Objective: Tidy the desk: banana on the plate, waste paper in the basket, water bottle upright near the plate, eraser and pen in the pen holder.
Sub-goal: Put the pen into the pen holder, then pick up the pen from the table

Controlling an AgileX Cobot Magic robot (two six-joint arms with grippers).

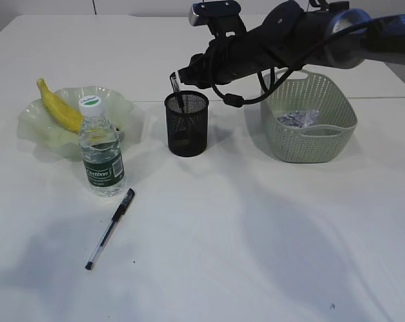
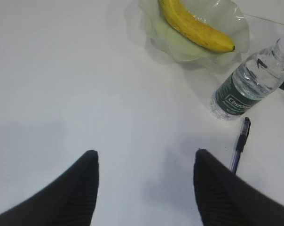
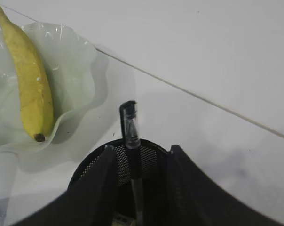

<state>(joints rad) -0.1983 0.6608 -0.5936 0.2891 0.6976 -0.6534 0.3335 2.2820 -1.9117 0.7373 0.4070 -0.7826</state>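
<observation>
My right gripper (image 3: 139,150) hangs open over the black mesh pen holder (image 1: 186,127). A pen (image 3: 131,127) stands in the holder between the jaws, with a gap on each side. A small pale block, seemingly the eraser (image 3: 119,219), lies at the holder's bottom. A second pen (image 1: 110,228) lies on the table in front of the upright water bottle (image 1: 100,147). The banana (image 1: 58,107) rests on the pale green plate (image 1: 35,124). Waste paper (image 1: 298,119) sits in the green basket (image 1: 308,144). My left gripper (image 2: 146,157) is open above bare table, left of that pen (image 2: 240,143).
The right arm (image 1: 290,37) reaches across from the right, above the basket's left rim. The table is white, with a seam running behind the plate and holder. The bottle (image 2: 248,84) stands close against the plate (image 2: 179,47).
</observation>
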